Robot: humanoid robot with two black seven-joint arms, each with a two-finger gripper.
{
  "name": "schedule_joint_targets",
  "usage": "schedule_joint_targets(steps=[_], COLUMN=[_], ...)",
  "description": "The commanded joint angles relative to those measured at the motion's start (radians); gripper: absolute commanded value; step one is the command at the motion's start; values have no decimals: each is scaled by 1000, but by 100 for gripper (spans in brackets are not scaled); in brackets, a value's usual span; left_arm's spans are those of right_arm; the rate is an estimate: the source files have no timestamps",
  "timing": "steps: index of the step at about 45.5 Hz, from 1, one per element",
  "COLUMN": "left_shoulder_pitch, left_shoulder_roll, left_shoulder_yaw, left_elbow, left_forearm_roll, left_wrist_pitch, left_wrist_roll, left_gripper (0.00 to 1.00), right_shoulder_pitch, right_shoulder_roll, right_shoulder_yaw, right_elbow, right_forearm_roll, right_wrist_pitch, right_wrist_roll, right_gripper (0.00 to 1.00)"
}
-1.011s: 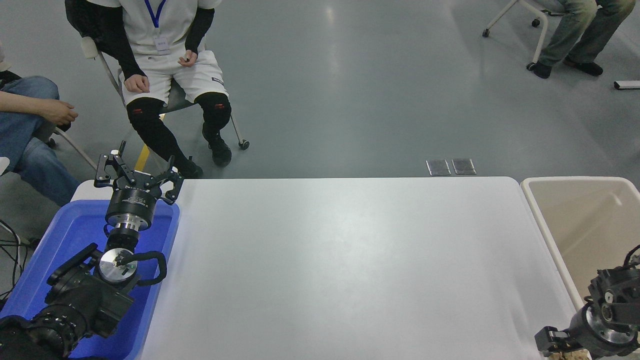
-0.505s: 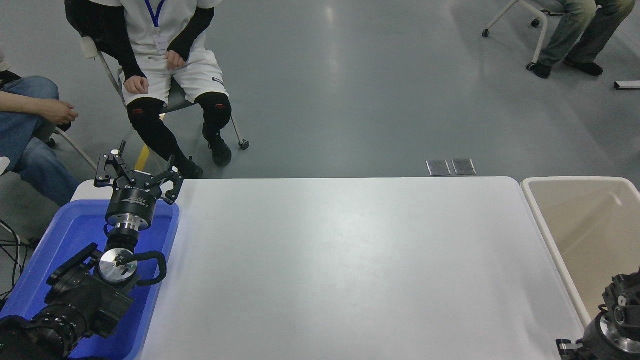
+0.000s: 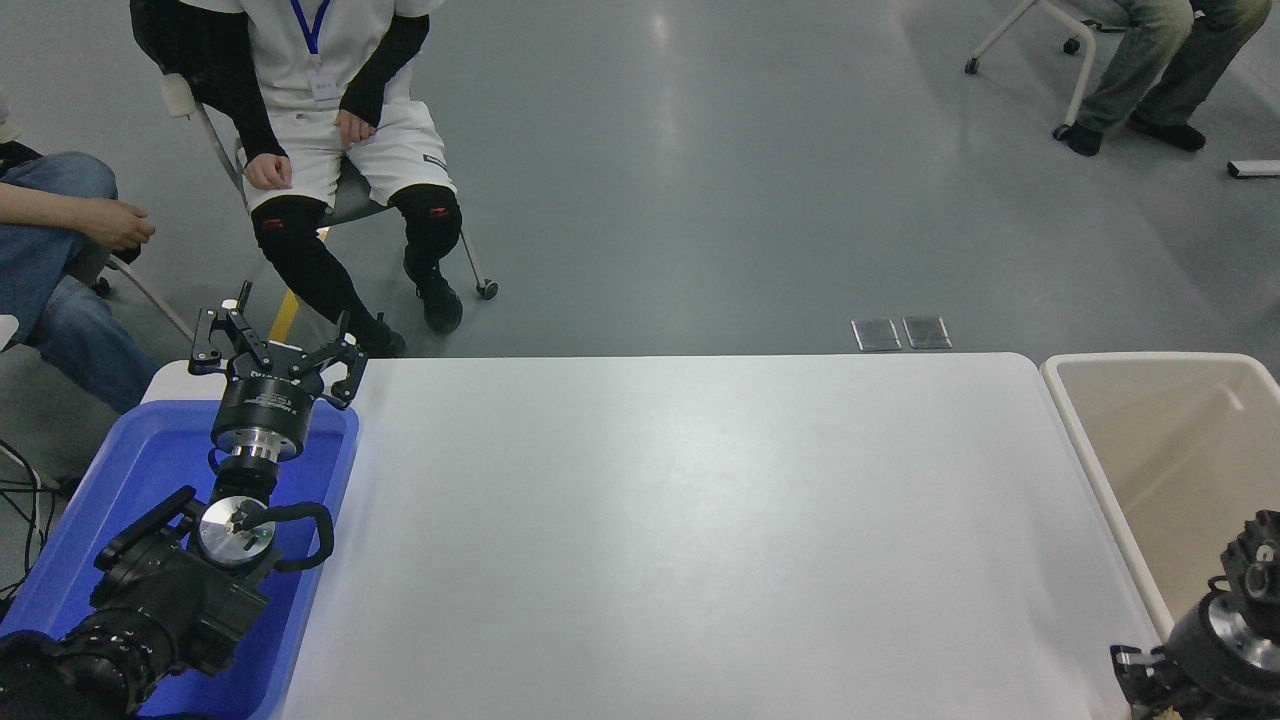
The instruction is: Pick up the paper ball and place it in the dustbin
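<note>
left pincer (image 3: 272, 345) spread, right arm (image 3: 1215, 640) low

A white rectangular table (image 3: 700, 520) with rounded corners is seen from above. At its left edge, a bright blue plastic tray (image 3: 120, 480) is set, and over it the black left arm is parked, its left gripper (image 3: 275, 345) spread open near the table's far left corner. Beside the right edge, a large beige plastic dustbin (image 3: 1090, 470) with a thick rounded rim is placed. The black right gripper (image 3: 1150, 675) is partly cut off at the near right corner, so its fingers cannot be judged. Beyond the far edge, people are seated on chairs on the grey floor (image 3: 700, 180).
</note>
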Motion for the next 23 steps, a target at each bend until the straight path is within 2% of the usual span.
schedule_joint_targets(steps=[1, 5, 23], left_shoulder_pitch=[0, 0, 0], left_shoulder_roll=[0, 0, 0], left_shoulder_yaw=[0, 0, 0], left_elbow=[0, 0, 0], left_forearm_roll=[0, 0, 0], left_wrist_pitch=[0, 0, -1], left_wrist_roll=[2, 2, 2], left_gripper=[99, 99, 99], right_shoulder_pitch=[207, 297, 744], right_shoulder_roll=[-51, -49, -46], right_shoulder_yaw=[-14, -49, -164], right_elbow=[57, 58, 176], right_forearm_roll=[-8, -9, -8], right_wrist_pitch=[143, 210, 210], right_wrist_roll=[-1, -1, -37], right_gripper=[0, 0, 0])
